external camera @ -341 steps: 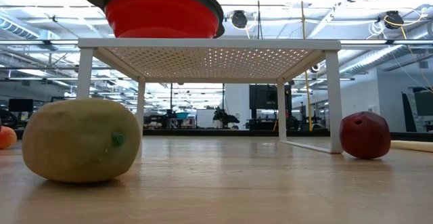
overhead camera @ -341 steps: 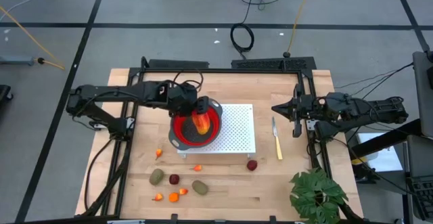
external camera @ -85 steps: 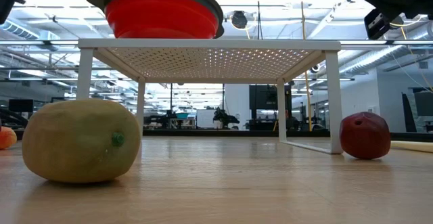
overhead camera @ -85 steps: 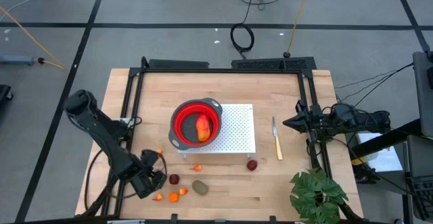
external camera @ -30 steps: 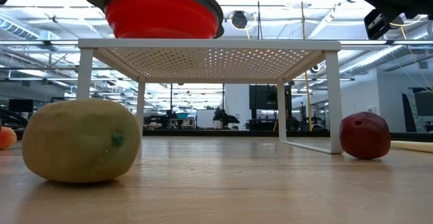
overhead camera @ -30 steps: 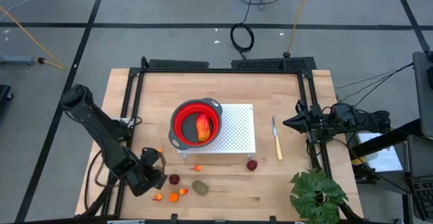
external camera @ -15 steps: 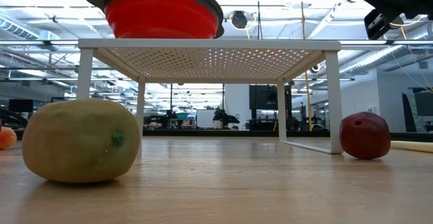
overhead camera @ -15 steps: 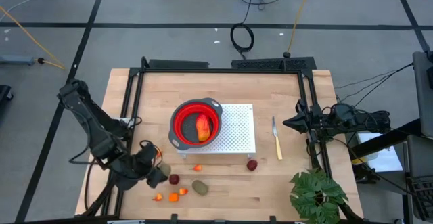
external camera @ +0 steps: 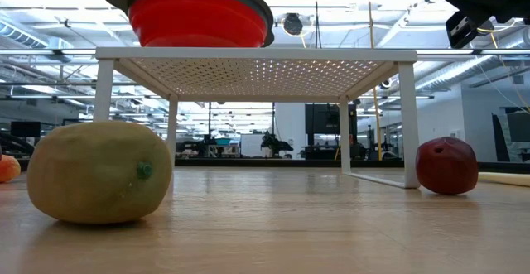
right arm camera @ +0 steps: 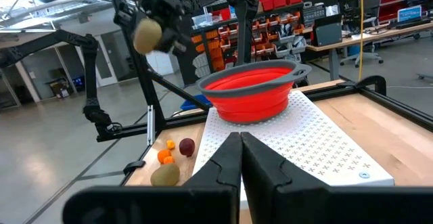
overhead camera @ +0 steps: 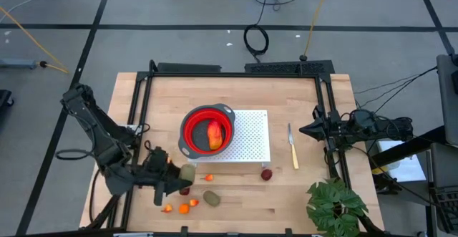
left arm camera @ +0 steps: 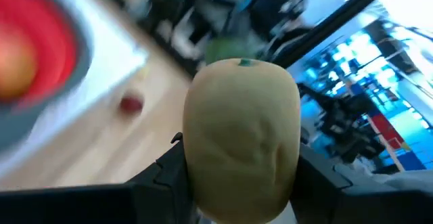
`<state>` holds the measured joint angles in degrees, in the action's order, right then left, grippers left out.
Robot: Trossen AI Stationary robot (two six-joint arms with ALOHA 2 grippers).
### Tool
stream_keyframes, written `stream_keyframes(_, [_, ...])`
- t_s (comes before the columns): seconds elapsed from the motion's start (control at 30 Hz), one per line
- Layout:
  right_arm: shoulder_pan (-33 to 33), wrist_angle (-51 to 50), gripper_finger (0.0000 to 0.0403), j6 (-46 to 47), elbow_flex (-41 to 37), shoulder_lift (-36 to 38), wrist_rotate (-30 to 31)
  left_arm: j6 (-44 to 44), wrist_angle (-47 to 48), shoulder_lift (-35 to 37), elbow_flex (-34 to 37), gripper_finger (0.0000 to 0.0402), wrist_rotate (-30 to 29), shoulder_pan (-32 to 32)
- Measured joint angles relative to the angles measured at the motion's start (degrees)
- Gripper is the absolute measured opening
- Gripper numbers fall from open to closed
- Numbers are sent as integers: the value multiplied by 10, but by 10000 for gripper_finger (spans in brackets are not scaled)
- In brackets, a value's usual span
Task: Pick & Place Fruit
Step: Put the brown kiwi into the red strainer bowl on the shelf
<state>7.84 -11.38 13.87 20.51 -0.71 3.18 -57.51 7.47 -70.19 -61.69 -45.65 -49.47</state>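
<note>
Now the left end effector (overhead camera: 180, 175), clenched on 1 olive-brown oval (overhead camera: 187, 172), has lifted toward the red bowl (overhead camera: 207, 131).

This was a large industrial lab or workshop hall. Beyond the wooden table (overhead camera: 236, 122), the low view looked into a long open floor with exposed ceiling trusses (external camera: 248, 1) and strip lighting. The right wrist view showed shelving stacked with red and orange storage bins (right arm camera: 277, 7), desks with monitors (right arm camera: 331, 31) and office chairs, and a polished concrete floor (right arm camera: 40, 149). Cables (overhead camera: 257, 36) lay loose on the taped grey floor.
</note>
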Motion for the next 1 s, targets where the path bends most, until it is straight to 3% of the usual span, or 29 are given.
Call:
stream_keyframes(0.27, [0,0,0,0,0,0,0,413,-246,0,0,184,-30,0])
stream_keyframes(0.47, [0,0,0,0,0,0,0,695,-369,0,0,185,28,0])
stream_keyframes(0.73, [0,0,0,0,0,0,0,929,-422,0,0,186,107,0])
stream_keyframes(1.0, [0,0,0,0,0,0,0,1089,-425,0,0,186,203,0])
